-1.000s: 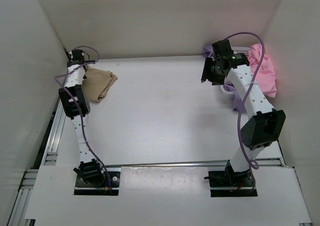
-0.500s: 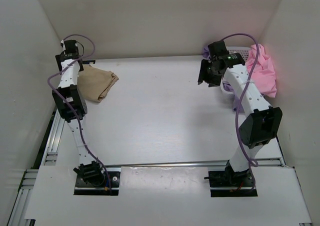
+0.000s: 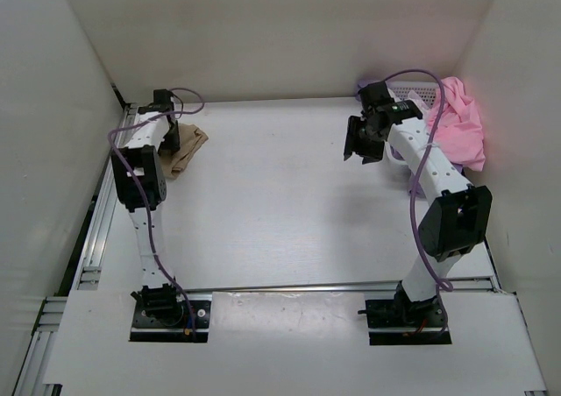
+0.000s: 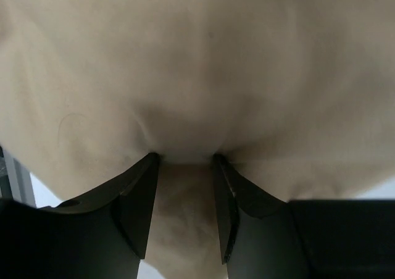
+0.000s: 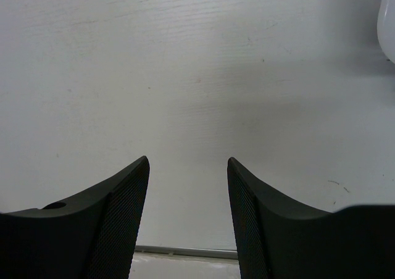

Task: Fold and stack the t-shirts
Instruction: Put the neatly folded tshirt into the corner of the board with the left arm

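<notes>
One crumpled tan-beige cloth t-shirt (image 3: 188, 146) lies far left, its long axis slanting far-right to near-left. The left gripper (image 4: 185, 158) straddles a fold, grip uncertain. The right gripper (image 5: 188, 162) has its jaws spread. One pink t-shirt (image 3: 463, 124) and one lavender t-shirt (image 3: 363, 88) lie far right.

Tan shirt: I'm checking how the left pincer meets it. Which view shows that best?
Left wrist: the tan shirt fills the frame, cloth puckered at the tips of the left pincer. Top external shows it small, half hidden by the left arm. Right wrist shows only the table.

Left tool (image 4: 185, 158) swung right onto tan shirt (image 3: 191, 145), right tool (image 5: 188, 163) edged leftward
</notes>
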{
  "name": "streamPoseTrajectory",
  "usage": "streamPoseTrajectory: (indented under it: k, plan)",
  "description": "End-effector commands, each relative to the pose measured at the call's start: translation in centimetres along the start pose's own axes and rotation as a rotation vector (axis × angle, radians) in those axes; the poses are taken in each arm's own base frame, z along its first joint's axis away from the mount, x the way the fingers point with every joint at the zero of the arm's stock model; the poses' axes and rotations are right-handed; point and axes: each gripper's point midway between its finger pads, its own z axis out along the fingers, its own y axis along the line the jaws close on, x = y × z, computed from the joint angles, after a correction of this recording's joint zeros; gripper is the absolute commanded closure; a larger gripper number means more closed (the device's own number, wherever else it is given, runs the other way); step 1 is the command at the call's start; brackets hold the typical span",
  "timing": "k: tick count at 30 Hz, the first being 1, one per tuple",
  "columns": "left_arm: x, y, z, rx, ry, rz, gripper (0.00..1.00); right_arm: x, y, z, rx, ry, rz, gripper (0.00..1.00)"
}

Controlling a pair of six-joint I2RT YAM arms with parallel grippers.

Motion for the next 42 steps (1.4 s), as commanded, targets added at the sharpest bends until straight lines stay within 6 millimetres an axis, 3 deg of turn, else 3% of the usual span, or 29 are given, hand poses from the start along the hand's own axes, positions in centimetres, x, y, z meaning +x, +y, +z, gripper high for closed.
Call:
streamPoseTrajectory:
  k: [1,7,11,13,14,19,26,31,34,35,37,38,40,41,42]
  plan:
    - [0.0,1.1,-0.6,0.006,0.029,-0.014,0.48,-0.2,0.3,-1.4,-0.030,-0.033,0.003,0.42]
    - [0.4,-1.4,2.1,0.039,0.053,0.012,0.45,-0.7,0.5,-0.8,-0.028,-0.029,0.003,0.42]
    - [-2.5,-1.7,4.1,0.027,-0.033,-0.013,0.42,-1.0,0.6,0.2,-0.022,-0.015,0.003,0.42]
    - [-2.9,-1.7,5.4,0.004,-0.051,-0.019,0.42,-1.5,0.8,0.2,-0.025,-0.023,-0.006,0.42]
    - [-4.2,-1.7,5.3,0.004,-0.087,-0.030,0.41,-1.2,0.7,0.5,-0.017,-0.005,-0.006,0.42]
    - [-6.0,-1.8,7.0,-0.023,-0.163,-0.055,0.41,-1.3,0.3,0.9,0.010,0.005,-0.016,0.42]
    - [-8.7,-1.9,7.4,-0.021,-0.257,-0.085,0.26,-1.8,0.1,1.1,0.027,-0.002,-0.025,0.42]
    - [-11.6,-2.1,6.2,-0.049,-0.357,-0.110,0.20,-2.5,0.2,0.0,0.029,-0.026,-0.024,0.42]
    - [-11.6,-1.3,6.4,-0.099,-0.364,-0.122,0.10,-3.3,0.5,-1.5,0.011,-0.068,-0.023,0.42]
    - [-12.4,-0.8,5.2,-0.108,-0.385,-0.132,0.07,-3.6,-0.1,-1.5,0.025,-0.075,0.000,0.42]
    - [-12.7,0.0,4.4,-0.139,-0.395,-0.143,0.01,-5.6,-0.4,-3.6,0.007,-0.154,0.025,0.42]
    - [-13.3,0.7,3.0,-0.152,-0.412,-0.153,0.01,-6.2,-0.9,-4.0,0.015,-0.174,0.036,0.40]
    - [-14.2,1.9,0.7,-0.186,-0.441,-0.174,0.01,-8.8,-3.1,-5.8,0.053,-0.262,0.087,0.35]
    - [-15.2,2.7,-1.7,-0.186,-0.474,-0.188,0.01,-9.7,-4.1,-6.2,0.069,-0.294,0.108,0.33]
    - [-15.6,3.3,-3.1,-0.194,-0.491,-0.198,0.01,-10.6,-6.5,-6.2,0.110,-0.307,0.156,0.32]
